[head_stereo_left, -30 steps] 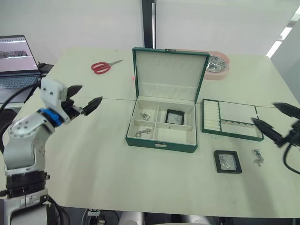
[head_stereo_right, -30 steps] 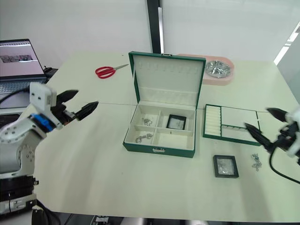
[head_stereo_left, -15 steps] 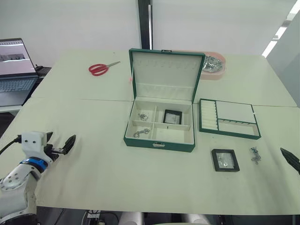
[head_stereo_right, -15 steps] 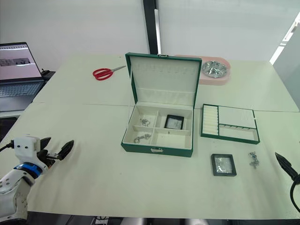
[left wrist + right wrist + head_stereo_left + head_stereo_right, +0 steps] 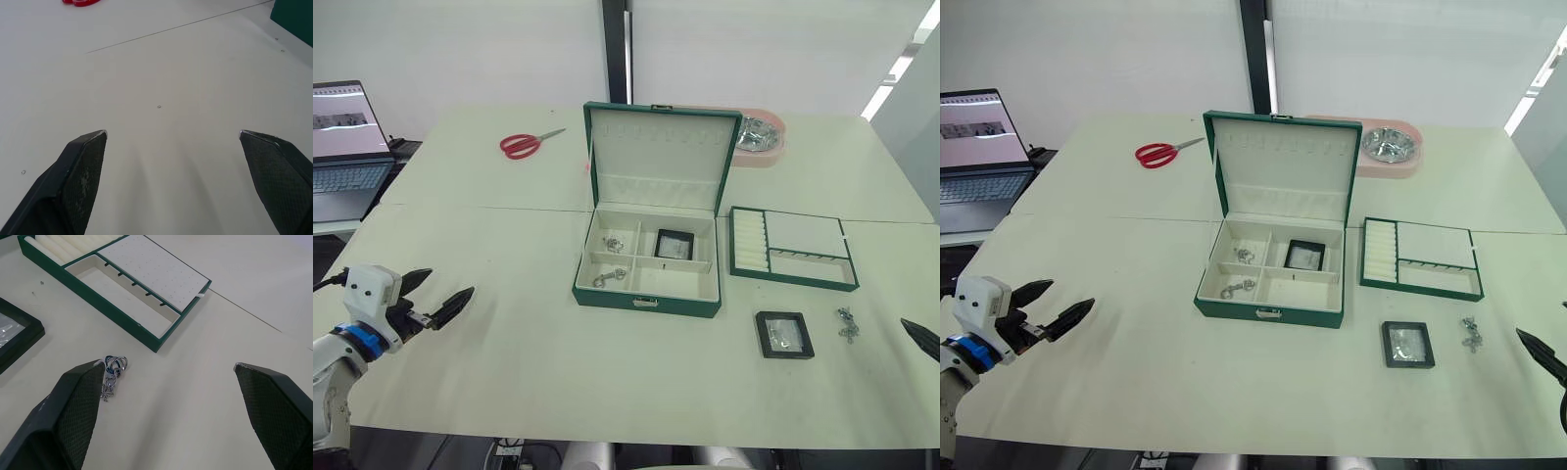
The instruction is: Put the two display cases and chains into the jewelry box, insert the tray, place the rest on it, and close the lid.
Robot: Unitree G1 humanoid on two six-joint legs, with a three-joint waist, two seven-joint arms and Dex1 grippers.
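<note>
Right wrist view: right gripper spread, empty, near the table's right edge. Second black-framed display case lies before the shallow green tray; the dark green jewelry box stands open mid-table. Approach the case squarely; grip opposite frame edges.

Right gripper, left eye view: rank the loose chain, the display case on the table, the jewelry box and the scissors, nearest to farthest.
From the right gripper:
1. Loose chain, beside it.
2. Display case, just left of the chain.
3. Jewelry box, table centre.
4. Scissors, far left corner.
</note>
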